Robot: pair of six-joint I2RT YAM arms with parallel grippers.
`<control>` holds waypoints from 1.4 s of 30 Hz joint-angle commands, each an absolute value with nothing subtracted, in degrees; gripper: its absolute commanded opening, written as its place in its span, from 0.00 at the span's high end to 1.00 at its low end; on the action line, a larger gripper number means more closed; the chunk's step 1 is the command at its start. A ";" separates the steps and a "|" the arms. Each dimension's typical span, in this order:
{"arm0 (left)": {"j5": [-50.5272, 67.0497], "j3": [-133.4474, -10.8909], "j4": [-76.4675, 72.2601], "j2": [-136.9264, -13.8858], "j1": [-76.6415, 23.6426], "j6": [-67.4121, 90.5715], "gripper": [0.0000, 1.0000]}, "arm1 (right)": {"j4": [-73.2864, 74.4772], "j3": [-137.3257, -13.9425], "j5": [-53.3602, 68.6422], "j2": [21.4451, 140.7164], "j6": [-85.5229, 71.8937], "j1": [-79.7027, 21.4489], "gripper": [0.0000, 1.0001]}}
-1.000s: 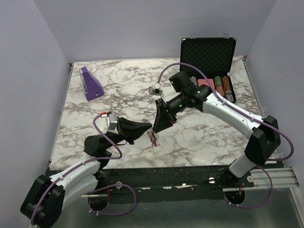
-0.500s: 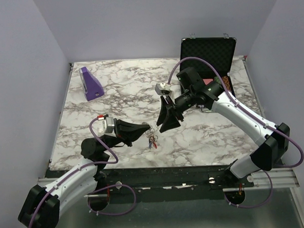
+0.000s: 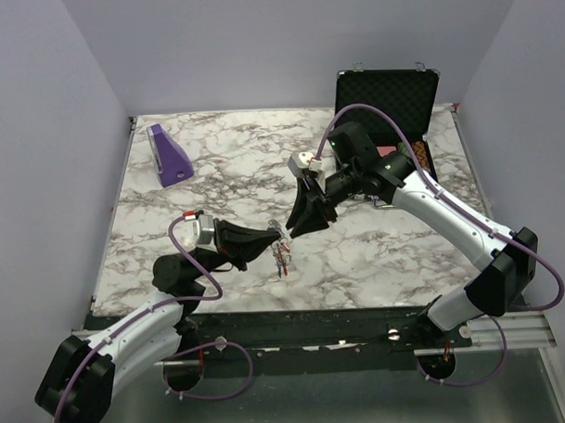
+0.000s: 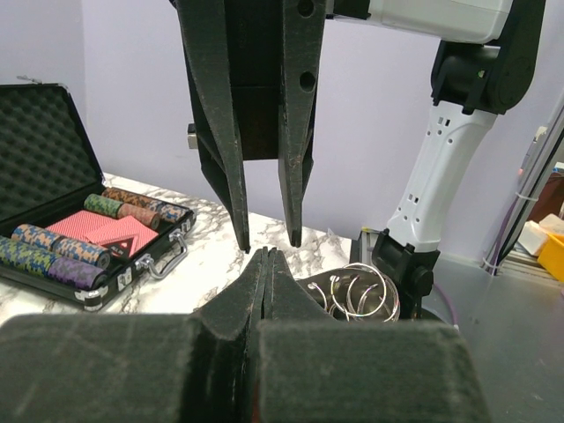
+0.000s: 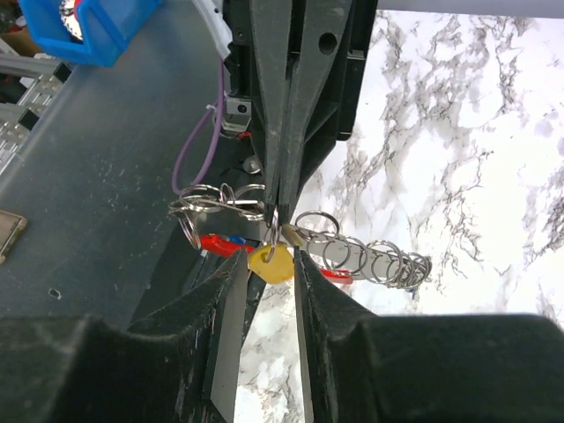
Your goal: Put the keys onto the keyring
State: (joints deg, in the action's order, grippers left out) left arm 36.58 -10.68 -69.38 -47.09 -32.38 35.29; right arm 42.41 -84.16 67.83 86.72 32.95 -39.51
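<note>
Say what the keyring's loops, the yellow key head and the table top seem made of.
The keyring is thin silvery loops with bright glints, probably polished steel wire. The yellow key head is opaque, evenly coloured and softly shiny: likely plastic. The table top is white with grey veins; real marble or printed laminate, cannot tell.

Layout-wise: the keyring [image 3: 282,254] is held up above the bench [image 3: 377,264] around the middle, a bit toward the near edge. The left end effector [image 3: 276,236] comes in from the left with its tip right at the rings. The right end effector [image 3: 291,229] is just behind on the far-right side, tips almost meeting the left one's. A case [image 3: 387,96] stands in the far right corner with chips [image 4: 66,251] in it. A wedge-shaped block [image 3: 169,155] is at the far left, well apart from everything else.
</note>
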 commanded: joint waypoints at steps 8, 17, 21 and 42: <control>34.89 -10.72 -73.48 -47.37 -32.52 35.86 1.00 | 36.65 -81.65 65.66 88.24 29.62 -42.54 0.65; 34.01 -10.02 -73.30 -46.58 -32.69 35.77 1.00 | 34.46 -81.04 64.16 88.24 26.90 -42.89 0.78; 33.66 -9.76 -72.43 -45.97 -32.69 35.42 1.00 | 33.84 -81.30 64.25 88.33 25.76 -42.89 0.96; 30.25 -19.93 -23.87 -27.52 -32.43 27.78 0.34 | 49.20 -87.53 59.69 90.26 34.96 -43.07 0.99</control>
State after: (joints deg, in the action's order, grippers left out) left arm 33.80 -12.99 -44.82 -32.84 -32.38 31.70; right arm 41.89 -83.72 62.57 88.95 29.71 -43.00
